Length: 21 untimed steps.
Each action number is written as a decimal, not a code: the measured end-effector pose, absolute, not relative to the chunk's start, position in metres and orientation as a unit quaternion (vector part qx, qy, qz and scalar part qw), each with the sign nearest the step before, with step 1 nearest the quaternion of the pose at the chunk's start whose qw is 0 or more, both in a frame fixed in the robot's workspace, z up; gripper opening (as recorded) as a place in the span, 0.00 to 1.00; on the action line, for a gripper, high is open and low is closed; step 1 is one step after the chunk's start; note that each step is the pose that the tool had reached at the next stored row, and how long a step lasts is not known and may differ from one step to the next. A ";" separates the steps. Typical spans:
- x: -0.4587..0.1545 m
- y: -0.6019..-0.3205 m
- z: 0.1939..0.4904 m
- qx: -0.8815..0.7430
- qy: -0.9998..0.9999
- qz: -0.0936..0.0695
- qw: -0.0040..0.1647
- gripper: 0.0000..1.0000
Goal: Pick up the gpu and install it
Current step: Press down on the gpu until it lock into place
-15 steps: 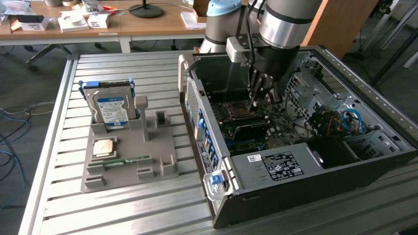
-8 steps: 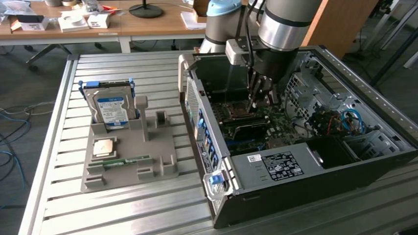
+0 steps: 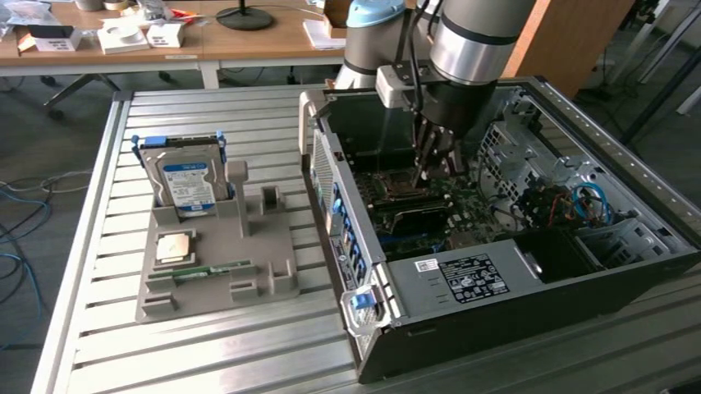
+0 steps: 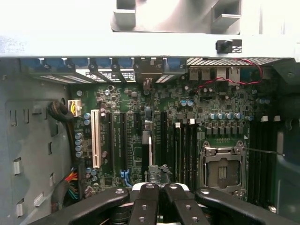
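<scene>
Empty gripper over motherboard slots [image 4: 117,140].

On your table [image 3: 98,246], the tray [image 3: 258,275] sits at the exterior view's left, with the case [image 3: 493,328] just right of it. The drive [image 3: 186,185] stands at the tray's far end. Inside the case, the gripper [image 3: 432,168] hangs shut and empty over the board [image 4: 220,101].

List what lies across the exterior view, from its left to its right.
hard drive standing in the gray holder → blue latch at the computer case corner → gripper, shut on nothing, inside the case → blue cables
</scene>
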State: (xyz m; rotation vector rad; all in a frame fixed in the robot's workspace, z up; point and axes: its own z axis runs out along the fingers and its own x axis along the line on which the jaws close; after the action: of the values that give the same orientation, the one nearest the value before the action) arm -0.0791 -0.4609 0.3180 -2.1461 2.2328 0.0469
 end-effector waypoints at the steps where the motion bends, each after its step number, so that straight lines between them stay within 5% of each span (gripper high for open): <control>1: -0.079 -0.460 0.318 -0.693 0.721 0.015 0.022 0.10; 21: -0.079 -0.460 0.306 -0.693 0.721 0.015 0.022 0.10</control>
State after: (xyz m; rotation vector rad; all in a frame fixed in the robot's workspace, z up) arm -0.0793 -0.4603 0.3062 -2.1460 2.2328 0.0473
